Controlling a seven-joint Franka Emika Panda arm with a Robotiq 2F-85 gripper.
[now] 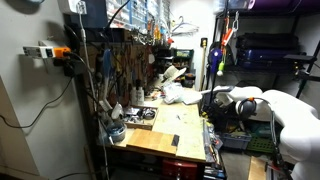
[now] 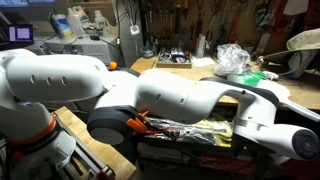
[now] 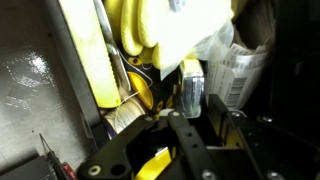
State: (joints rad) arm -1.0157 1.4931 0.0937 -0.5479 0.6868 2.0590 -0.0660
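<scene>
Yellow glossy plastic pack (image 3: 140,35) sits just ahead of the gripper (image 3: 188,110), very near | crinkly clear plastic wrapper (image 3: 238,75) beside it | jaws: partly open | pack looks light, soft and slippery, so pinch gently at a firm edge

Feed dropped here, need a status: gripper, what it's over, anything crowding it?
Gripper low beside the workbench, partly open. Nearest: yellow items and a crumpled plastic bag. Clutter packed close around it.
</scene>
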